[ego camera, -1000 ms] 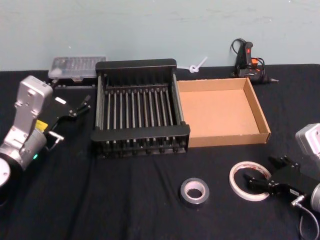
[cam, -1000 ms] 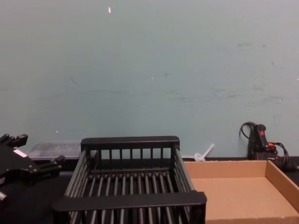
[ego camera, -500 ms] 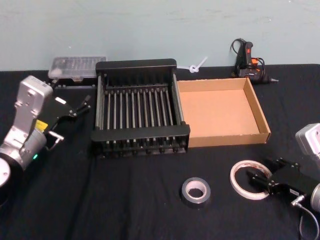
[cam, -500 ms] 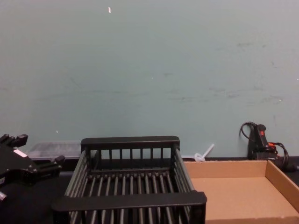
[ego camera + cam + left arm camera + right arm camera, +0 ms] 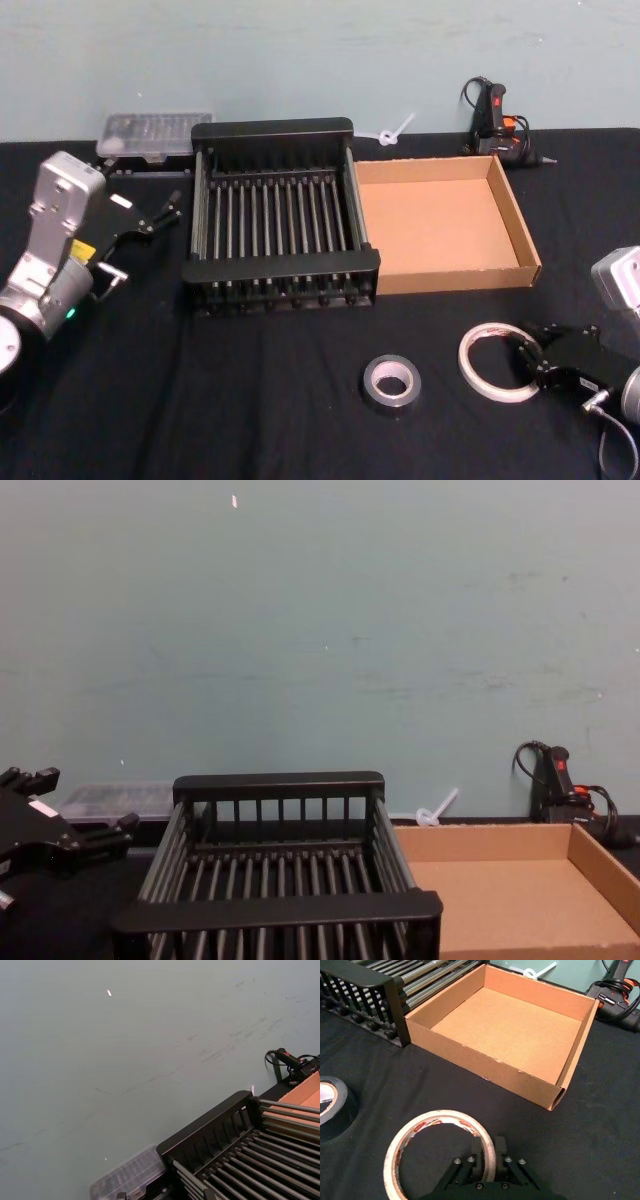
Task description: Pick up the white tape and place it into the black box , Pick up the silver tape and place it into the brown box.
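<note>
The white tape (image 5: 467, 352) lies flat on the black cloth at the front right. My right gripper (image 5: 522, 352) is shut on its near rim, one finger inside the ring and one outside, as the right wrist view shows at the white tape (image 5: 437, 1116) and right gripper (image 5: 487, 1154). The silver tape (image 5: 386, 405) lies free to its left, and the silver tape (image 5: 340, 1110) is also visible in the right wrist view. The black box (image 5: 280, 265) and brown box (image 5: 521, 222) stand side by side farther back. My left gripper (image 5: 160, 212) hangs open left of the black box.
A glue gun (image 5: 495, 120) with its cord lies behind the brown box. A clear plastic case (image 5: 155, 135) sits behind the black box's left corner, and a white zip tie (image 5: 395, 130) lies between the boxes at the wall. Bare black cloth spreads across the front left.
My right gripper's fingers have closed from wide open onto the white tape's rim. The left arm and the silver tape have not moved.
</note>
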